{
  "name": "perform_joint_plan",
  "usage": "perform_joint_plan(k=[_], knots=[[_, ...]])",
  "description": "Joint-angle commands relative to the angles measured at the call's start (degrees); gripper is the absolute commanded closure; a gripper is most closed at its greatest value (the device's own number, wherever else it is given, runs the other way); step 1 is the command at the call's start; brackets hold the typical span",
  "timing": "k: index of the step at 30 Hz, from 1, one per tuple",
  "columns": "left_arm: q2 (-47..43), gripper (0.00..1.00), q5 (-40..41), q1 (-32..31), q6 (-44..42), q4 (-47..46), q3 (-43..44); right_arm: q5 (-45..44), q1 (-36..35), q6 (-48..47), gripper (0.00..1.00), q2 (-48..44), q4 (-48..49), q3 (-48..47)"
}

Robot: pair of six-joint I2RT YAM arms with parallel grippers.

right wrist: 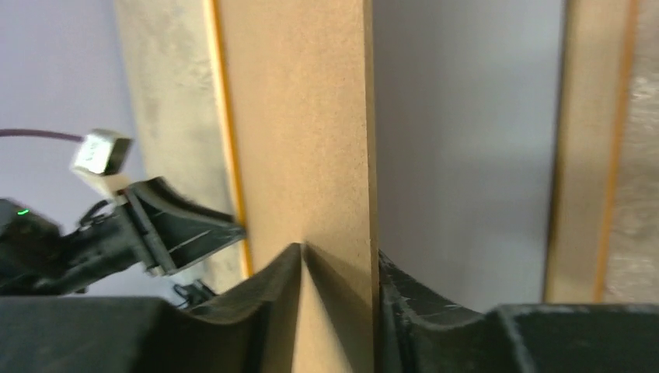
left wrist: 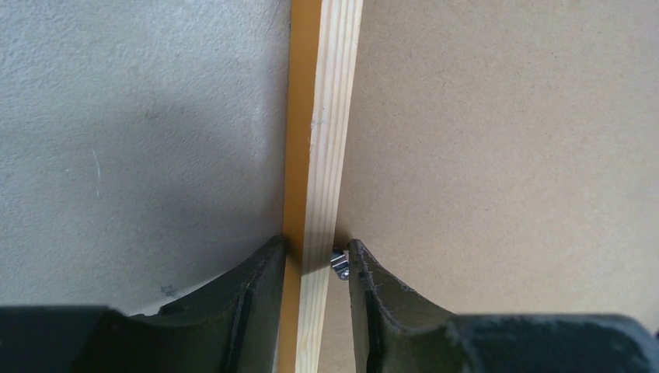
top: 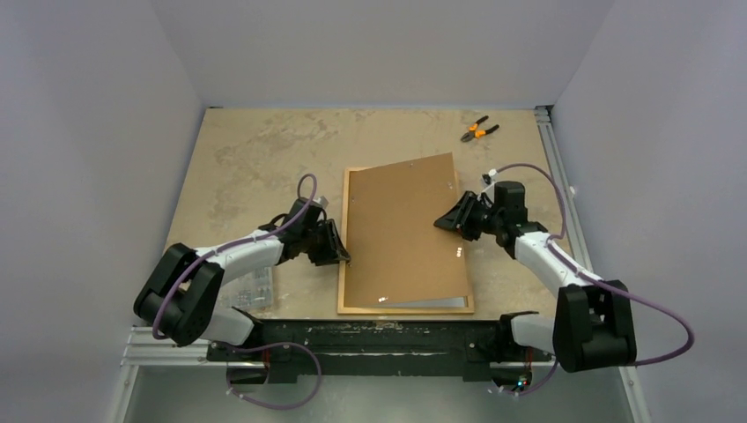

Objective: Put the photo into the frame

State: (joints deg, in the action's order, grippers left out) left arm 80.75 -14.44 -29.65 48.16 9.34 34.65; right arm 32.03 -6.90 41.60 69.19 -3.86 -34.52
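The frame [top: 343, 229] lies reverse side up in the middle of the table, its orange edge and pale wood rail [left wrist: 322, 140] running up the left wrist view. A plain brown backing board [top: 405, 229] rests askew over it. My left gripper [top: 339, 251] straddles the frame's left rail [left wrist: 315, 252], with one finger against the orange side and a small gap at a metal clip [left wrist: 339, 263]. My right gripper [top: 445, 222] stands open around the board's right edge [right wrist: 339, 260]. The photo is hidden; a pale grey surface [right wrist: 466, 140] shows under the board inside the frame.
Orange-handled pliers [top: 478, 130] lie at the far right of the table. A clear plastic piece [top: 251, 286] sits near the left arm's base. The frame's right rail [right wrist: 587, 148] runs beside the raised board. Grey walls close in three sides.
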Motion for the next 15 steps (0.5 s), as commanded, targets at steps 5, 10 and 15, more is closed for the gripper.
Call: perform_joint_plan(k=[5, 10, 15], knots=[[0.0, 0.63, 2.0, -0.1, -2.3, 1.7, 1.6, -7.0, -0.7, -9.0, 0.36, 4.3, -7.8, -3.1], [0.2, 0.62, 2.5, -0.2, -2.5, 2.3, 1.7, -9.8, -1.6, -10.9, 0.21, 5.0, -10.4, -4.5], [0.6, 0.62, 2.7, -0.1, -2.9, 2.7, 2.2, -11.9, -4.1, -12.4, 0.21, 6.7, -12.0, -6.5]])
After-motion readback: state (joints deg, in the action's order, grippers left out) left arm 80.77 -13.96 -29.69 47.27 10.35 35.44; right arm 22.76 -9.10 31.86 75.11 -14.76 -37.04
